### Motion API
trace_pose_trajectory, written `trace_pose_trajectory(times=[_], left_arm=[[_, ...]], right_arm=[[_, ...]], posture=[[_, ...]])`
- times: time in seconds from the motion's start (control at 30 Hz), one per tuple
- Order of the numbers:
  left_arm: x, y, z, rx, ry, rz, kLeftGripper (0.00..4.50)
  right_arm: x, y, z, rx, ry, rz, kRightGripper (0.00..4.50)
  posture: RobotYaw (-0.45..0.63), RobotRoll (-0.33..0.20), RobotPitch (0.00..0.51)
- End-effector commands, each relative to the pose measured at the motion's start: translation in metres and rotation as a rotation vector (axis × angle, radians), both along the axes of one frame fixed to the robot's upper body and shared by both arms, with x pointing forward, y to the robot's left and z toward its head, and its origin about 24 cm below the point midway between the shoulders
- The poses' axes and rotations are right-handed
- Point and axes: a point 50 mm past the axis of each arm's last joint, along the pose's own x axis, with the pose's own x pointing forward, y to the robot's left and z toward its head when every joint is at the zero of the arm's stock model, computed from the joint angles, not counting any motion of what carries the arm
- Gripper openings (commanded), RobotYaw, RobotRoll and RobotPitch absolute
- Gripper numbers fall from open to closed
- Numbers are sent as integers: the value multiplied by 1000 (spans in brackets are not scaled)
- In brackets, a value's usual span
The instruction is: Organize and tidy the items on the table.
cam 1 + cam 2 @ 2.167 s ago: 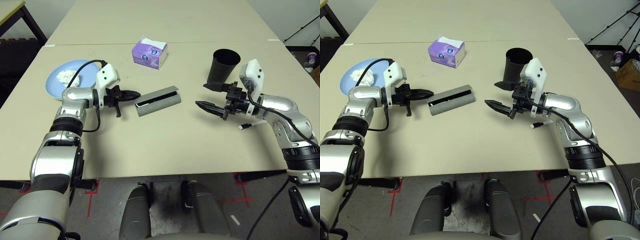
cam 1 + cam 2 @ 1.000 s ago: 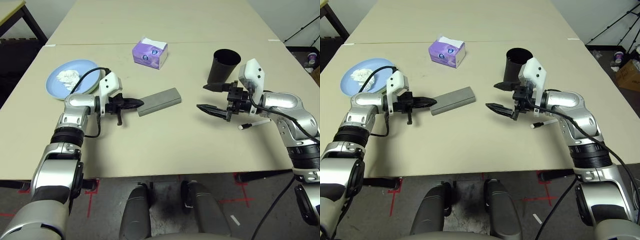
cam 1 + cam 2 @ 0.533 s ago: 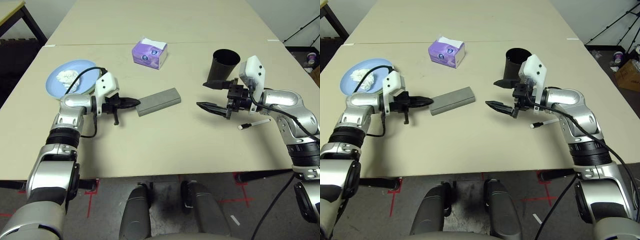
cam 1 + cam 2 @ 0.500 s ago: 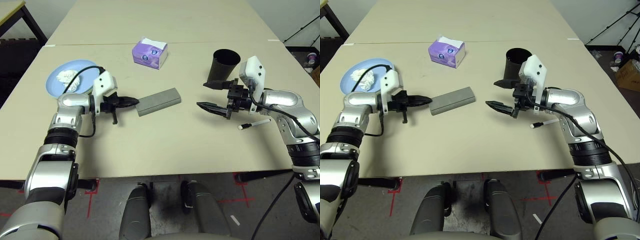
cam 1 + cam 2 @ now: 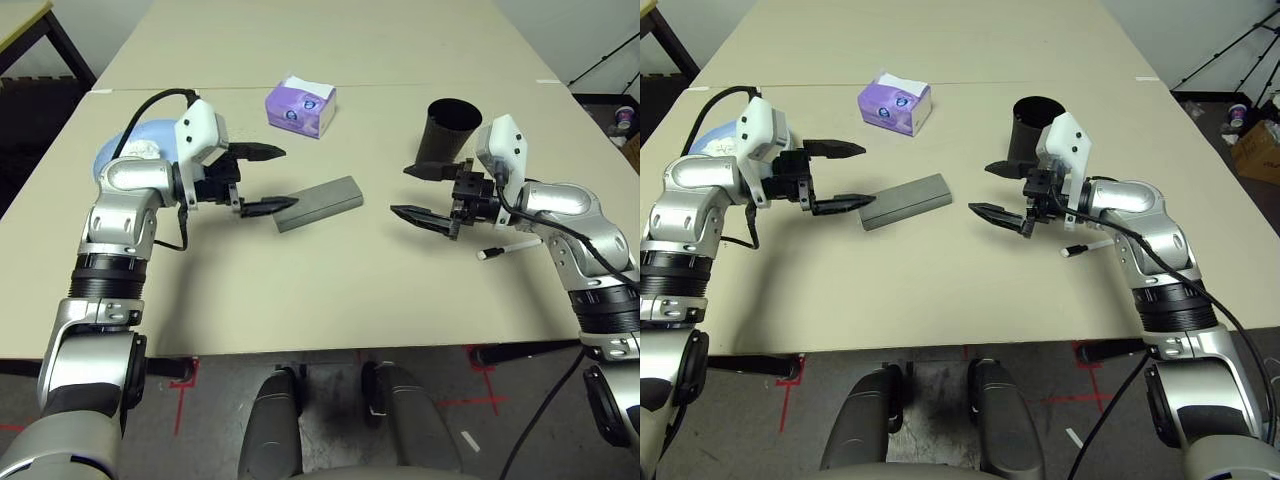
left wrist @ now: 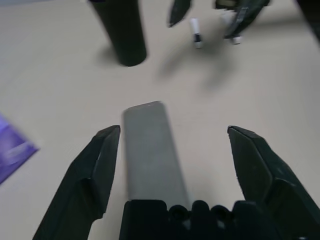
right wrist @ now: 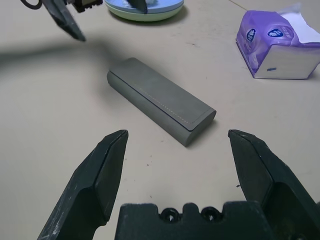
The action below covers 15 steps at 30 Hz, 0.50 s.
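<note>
The closed grey glasses case (image 5: 318, 203) lies flat at the tabletop's (image 5: 330, 290) centre; rigid, light, probably slick, so pinch across its narrow width. Left tool (image 5: 268, 180), at its nine o'clock, gapes released; right tool (image 5: 422, 193), at three o'clock, also spread, empty.

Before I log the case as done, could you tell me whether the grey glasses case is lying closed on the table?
Yes, the grey glasses case lies flat on the table with its lid shut along the seam.

The bench (image 5: 330, 290) looks like plain matt beige laminate, no shine at all. The grey glasses case (image 7: 161, 100) has a dull, slightly textured skin with a stitched seam along the lid. The black cup (image 5: 447, 130) reads as matt plastic, and the purple tissue pack (image 7: 280, 45) is crinkly printed plastic film with soft white paper poking out.
</note>
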Motion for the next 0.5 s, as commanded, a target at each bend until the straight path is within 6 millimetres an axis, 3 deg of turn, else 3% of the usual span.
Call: trace_pose_trajectory(times=[0.03, 0.23, 0.5], left_arm=[[0, -14, -4, 36, 13, -92, 4449], [5, -19, -16, 50, 29, -110, 4449], [5, -18, -29, 26, 33, -66, 4449]], right_arm=[[-2, -9, 1, -58, 6, -4, 4500], [-5, -18, 1, -151, 27, -1, 4500], [-2, -42, 25, -351, 73, -3, 4500]], posture=[[-88, 0, 165], [-108, 0, 165], [-101, 0, 150]])
